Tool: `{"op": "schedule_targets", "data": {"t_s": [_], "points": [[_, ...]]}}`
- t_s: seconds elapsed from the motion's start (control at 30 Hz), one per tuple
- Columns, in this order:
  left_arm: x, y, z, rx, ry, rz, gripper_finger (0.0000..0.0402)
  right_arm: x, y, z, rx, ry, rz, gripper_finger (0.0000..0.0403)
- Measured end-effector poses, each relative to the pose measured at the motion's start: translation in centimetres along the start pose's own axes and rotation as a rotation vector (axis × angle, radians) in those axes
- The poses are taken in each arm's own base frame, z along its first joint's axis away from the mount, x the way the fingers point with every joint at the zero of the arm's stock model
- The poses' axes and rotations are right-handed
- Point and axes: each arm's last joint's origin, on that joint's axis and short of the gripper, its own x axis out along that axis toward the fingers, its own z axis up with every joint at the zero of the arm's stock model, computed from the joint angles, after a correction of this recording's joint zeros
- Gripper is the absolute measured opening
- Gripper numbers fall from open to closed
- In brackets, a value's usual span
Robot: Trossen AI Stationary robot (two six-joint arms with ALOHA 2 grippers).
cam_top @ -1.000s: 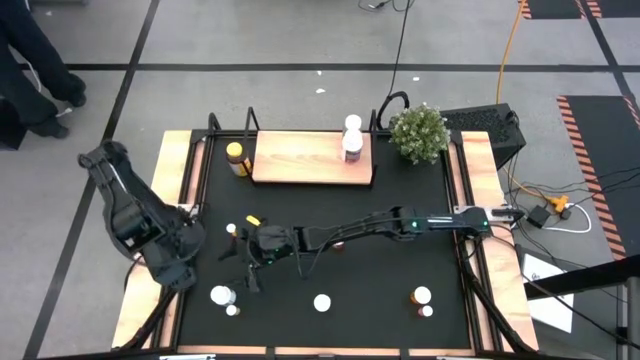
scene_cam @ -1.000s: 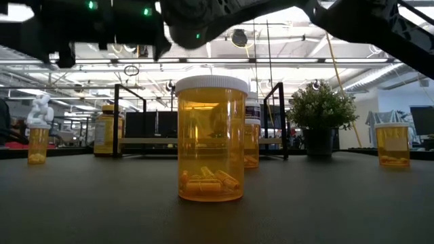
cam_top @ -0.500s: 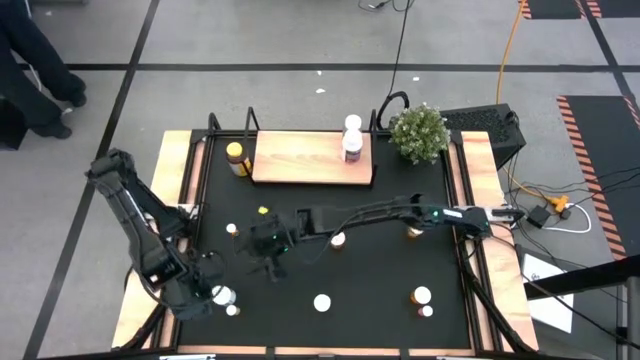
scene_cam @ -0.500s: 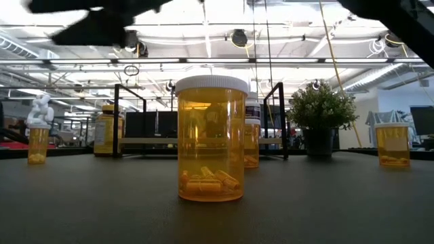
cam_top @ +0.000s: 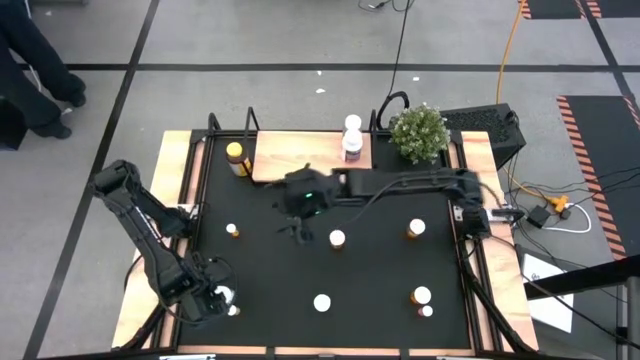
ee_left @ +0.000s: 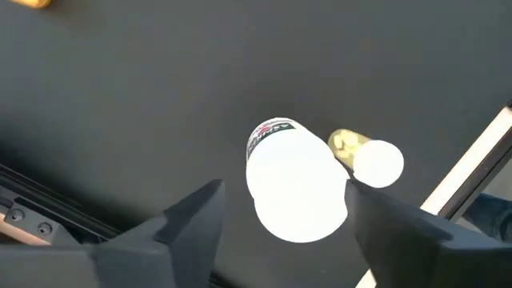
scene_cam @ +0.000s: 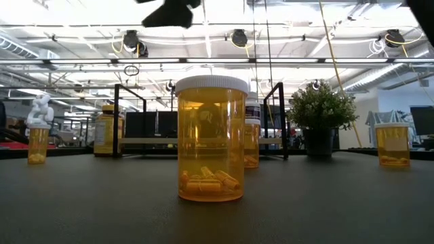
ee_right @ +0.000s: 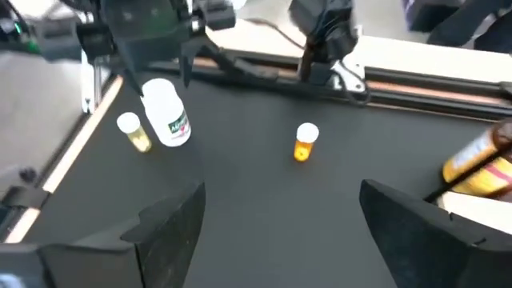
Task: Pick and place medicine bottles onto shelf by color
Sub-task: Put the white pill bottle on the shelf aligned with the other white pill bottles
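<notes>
The left tool (cam_top: 212,298) hangs over the near-left corner of the black-matted worktop (cam_top: 370,270), its dark fingers (ee_left: 192,220) spread wide on either side of a white plastic medicine bottle with a white cap (ee_left: 294,180), not yet closed on it; a small amber bottle with a white cap (ee_left: 364,156) stands just beside that bottle, and a closing finger could, by this reading, clip it and knock it over or push the white one askew; the right tool (cam_top: 297,222) hovers above the mat just in front of the light-wood shelf with black metal posts (cam_top: 270,160), open and carrying nothing; two white bottles (cam_top: 351,140) stand at the shelf's right end, a larger amber jar with a yellow lid (cam_top: 236,157) sits on the mat beside its left edge, and more amber bottles (cam_top: 337,239) are scattered across the mat; a green bushy potted plant (cam_top: 418,132) stands at the far-right corner; beyond lie a grey taped floor, cables and a workshop ceiling with strip lights.
</notes>
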Motion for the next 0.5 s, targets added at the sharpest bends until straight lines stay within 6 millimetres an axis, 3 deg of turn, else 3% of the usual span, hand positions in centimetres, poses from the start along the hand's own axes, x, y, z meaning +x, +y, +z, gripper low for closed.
{"op": "schedule_targets", "data": {"t_s": [0.23,0.5], "points": [[0.2,-0.3,0.1,-0.024,-0.001,-0.019,0.0313,-3.2,-0.5,-4.5,0.144,-0.123,-0.027,0.0325],[2.3,0.3,0.2,-0.043,0.032,-0.006,0.0271,-7.3,-0.4,-6.8,0.229,-0.197,-0.098,0.0325]]}}
